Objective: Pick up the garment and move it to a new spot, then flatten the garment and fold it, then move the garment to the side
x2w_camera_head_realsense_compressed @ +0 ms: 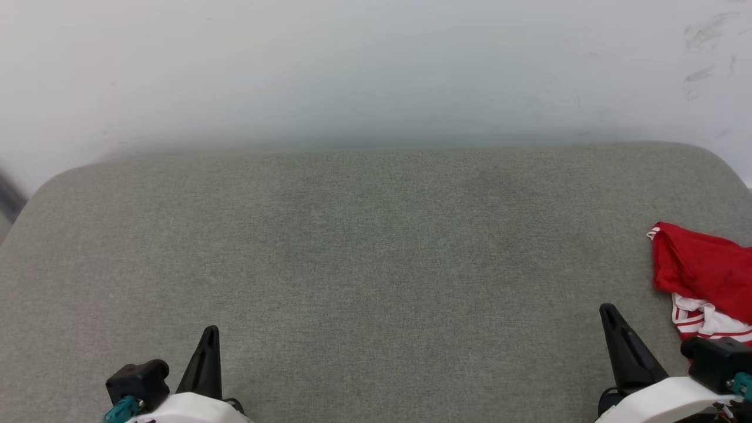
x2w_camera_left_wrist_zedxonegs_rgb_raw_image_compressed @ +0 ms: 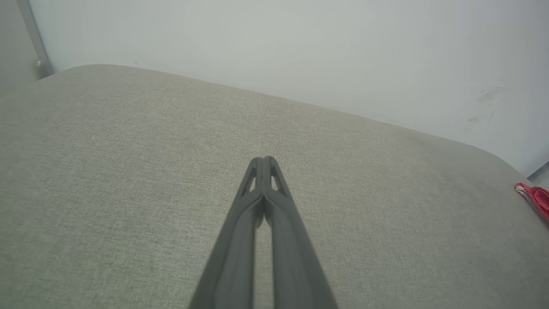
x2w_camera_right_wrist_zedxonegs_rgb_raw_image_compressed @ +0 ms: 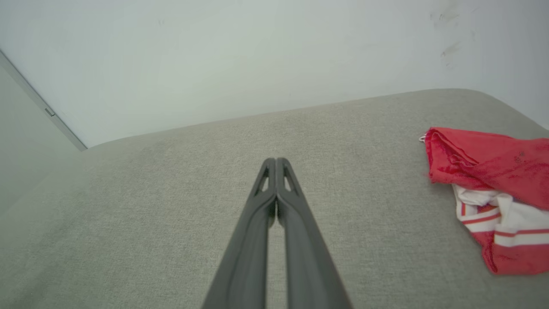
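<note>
The garment (x2w_camera_head_realsense_compressed: 705,276) lies crumpled at the far right of the grey cushioned surface, red with a white sleeve and red-and-white striped trim; its lettering is hidden. In the right wrist view the garment (x2w_camera_right_wrist_zedxonegs_rgb_raw_image_compressed: 493,193) sits to the right of my fingers, apart from them. A red sliver of the garment (x2w_camera_left_wrist_zedxonegs_rgb_raw_image_compressed: 535,198) shows at the right edge of the left wrist view. My right gripper (x2w_camera_head_realsense_compressed: 608,311) is at the lower right, shut with nothing in it, just left of the garment. My left gripper (x2w_camera_head_realsense_compressed: 210,333) is at the lower left, shut and holding nothing.
The grey fabric surface (x2w_camera_head_realsense_compressed: 364,247) has rounded far corners and ends at a pale wall (x2w_camera_head_realsense_compressed: 376,64) behind it. A dark strip (x2w_camera_head_realsense_compressed: 9,197) runs down the wall at the far left.
</note>
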### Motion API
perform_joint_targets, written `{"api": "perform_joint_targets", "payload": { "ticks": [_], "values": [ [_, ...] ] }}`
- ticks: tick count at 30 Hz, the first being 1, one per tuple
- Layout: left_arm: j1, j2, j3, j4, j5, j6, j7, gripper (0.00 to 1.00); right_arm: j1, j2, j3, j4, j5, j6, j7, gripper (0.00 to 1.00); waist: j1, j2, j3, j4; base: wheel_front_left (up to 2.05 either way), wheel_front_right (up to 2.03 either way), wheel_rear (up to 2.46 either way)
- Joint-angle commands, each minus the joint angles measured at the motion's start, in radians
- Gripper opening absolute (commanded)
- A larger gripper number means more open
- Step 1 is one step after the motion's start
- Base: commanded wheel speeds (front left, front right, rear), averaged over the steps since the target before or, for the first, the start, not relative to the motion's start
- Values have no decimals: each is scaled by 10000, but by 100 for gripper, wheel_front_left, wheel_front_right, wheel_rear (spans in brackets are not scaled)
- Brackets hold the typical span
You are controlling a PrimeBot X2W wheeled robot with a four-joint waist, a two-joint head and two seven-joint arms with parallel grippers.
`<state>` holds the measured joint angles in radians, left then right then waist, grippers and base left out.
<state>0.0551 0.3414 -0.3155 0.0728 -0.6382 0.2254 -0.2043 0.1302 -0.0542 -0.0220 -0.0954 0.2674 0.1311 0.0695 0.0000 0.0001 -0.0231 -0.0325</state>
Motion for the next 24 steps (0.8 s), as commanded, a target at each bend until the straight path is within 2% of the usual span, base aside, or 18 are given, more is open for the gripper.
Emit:
{"api": "perform_joint_targets", "payload": {
  "ticks": [1,24],
  "values": [
    [-308,-13,243,-51,-411,-155,93,0,-331,-100,5,-6,603,-1,-68,0,0,-1,3,7,0,0,0],
    [-795,-830,1401,569,-3412,-1241,965,0,-1002,-264,-18,1047,4831,-1,-131,0,0,-1,56,73,0,0,0]
  ]
}}
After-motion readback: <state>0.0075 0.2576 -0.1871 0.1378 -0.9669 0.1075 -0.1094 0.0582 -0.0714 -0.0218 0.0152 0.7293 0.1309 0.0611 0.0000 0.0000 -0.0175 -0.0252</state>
